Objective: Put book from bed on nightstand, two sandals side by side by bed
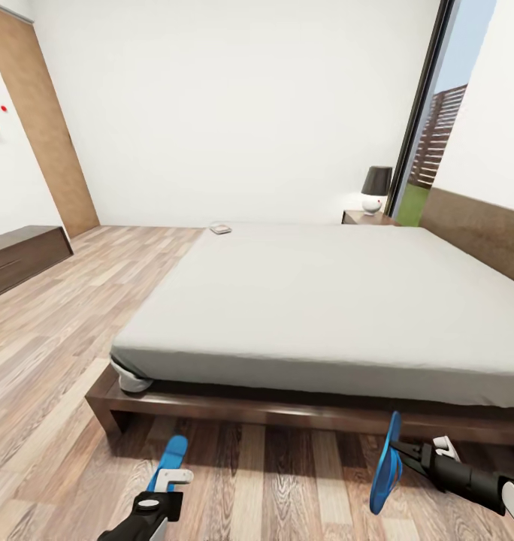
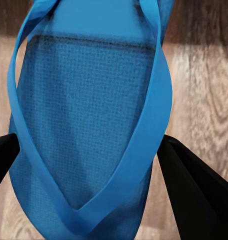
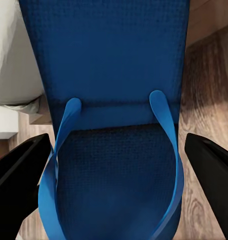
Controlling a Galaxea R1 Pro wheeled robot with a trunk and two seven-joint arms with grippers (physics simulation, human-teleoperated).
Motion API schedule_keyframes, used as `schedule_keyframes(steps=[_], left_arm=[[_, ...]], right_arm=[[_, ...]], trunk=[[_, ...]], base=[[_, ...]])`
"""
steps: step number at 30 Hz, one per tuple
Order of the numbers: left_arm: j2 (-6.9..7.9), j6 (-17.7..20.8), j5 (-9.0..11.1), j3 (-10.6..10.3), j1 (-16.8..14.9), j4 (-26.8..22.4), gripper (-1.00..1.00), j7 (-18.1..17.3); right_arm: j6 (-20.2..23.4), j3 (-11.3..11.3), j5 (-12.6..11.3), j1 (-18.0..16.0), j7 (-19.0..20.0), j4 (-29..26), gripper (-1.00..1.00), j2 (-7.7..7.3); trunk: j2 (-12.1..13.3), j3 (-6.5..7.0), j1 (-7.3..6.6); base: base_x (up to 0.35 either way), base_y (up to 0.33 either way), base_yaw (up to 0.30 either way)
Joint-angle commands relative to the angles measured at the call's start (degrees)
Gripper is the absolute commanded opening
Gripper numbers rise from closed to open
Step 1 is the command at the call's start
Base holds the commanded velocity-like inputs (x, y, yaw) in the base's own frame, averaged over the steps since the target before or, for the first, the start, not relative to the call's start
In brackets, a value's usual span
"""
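The left gripper (image 1: 165,488) is clamped on one blue sandal (image 1: 170,455), its dark fingers (image 2: 194,192) flanking the sole in the left wrist view. The right gripper (image 1: 409,452) pinches the other sandal (image 1: 385,466), which stands on edge with the sole nearly vertical. Both sandals hang well above the floor (image 1: 54,376), close to the bed's (image 1: 325,300) foot rail, well apart from each other.

To do this step well, I judge the right sandal should be rolled flat, sole down, and brought beside the left one, both pointing the same way, then lowered until they touch the planks before the jaws release.

The floor is grey-brown wood plank. The book (image 1: 221,228) lies on the bed's far left corner. A nightstand (image 1: 366,218) with a dark-shaded lamp (image 1: 376,188) stands beyond the bed's far right corner, by the window (image 1: 430,143).
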Motion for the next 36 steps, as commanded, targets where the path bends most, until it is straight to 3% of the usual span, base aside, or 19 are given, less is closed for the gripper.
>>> schedule_keyframes(steps=[1, 5, 10, 12, 13, 17, 20, 29, 36], left_arm=[[-0.05, 0.4, -0.5, 0.2, 0.0, -0.1, -1.0, 0.1], [0.01, 0.7, 0.2, 0.9, 0.0, -0.2, -1.0, 0.2], [0.5, 2.0, 6.7, 3.1, 0.0, -0.7, -1.0, 0.2], [0.64, 4.1, 8.4, 3.3, 0.0, -2.2, -1.0, 0.2], [0.66, 7.2, 9.0, 3.4, 0.0, -5.0, -1.0, 0.2], [0.58, 19.4, 9.6, 3.4, 0.0, -15.9, -1.0, 0.2], [0.56, 23.9, 9.5, 3.3, 0.0, -19.6, -1.0, 0.1], [0.69, 25.5, 9.1, 3.1, 0.0, -20.8, -1.0, 0.1], [0.54, 25.4, 9.0, 2.5, 0.0, -20.8, -1.0, 0.1]], right_arm=[[0.4, -0.1, -0.2, 0.0, 0.1, 0.0, -1.0, 0.0], [0.4, -0.1, -0.2, 0.0, 0.1, 0.0, -1.0, 0.0], [0.4, -0.1, -0.2, 0.0, 0.1, -0.1, -1.0, 0.0], [0.4, -0.1, -0.2, 0.0, 0.1, -0.1, -1.0, 0.0], [0.4, -0.1, -0.2, 0.0, 0.1, -0.1, -1.0, 0.0], [0.4, -0.1, -0.2, 0.0, 0.1, -0.1, -1.0, 0.04], [0.4, -0.1, -0.2, 0.0, 0.1, -0.1, -1.0, 0.03], [0.4, -0.1, -0.2, 0.0, 0.2, -0.2, -1.0, 0.0], [0.4, -0.1, -0.2, 0.0, 0.2, -0.1, -1.0, 0.07]], trunk=[[-0.4, -0.23, 0.21], [-2.0, -0.95, 1.09], [-4.0, -1.85, 2.19], [-4.8, -2.21, 2.63], [-5.3, -2.39, 2.85], [-6.9, -3.11, 3.73], [-8.1, -3.65, 4.39], [-11.7, -5.26, 6.36], [-11.8, -6.81, 6.56]], base=[[0.0, 0.0, 0.0], [0.0, 0.0, 0.0], [0.0, 0.0, 0.0], [0.0, 0.0, 0.0], [0.0, 0.0, 0.0], [0.0, 0.0, 0.0], [0.0, 0.0, 0.0], [0.0, 0.0, 0.0], [0.0, 0.0, 0.0]])
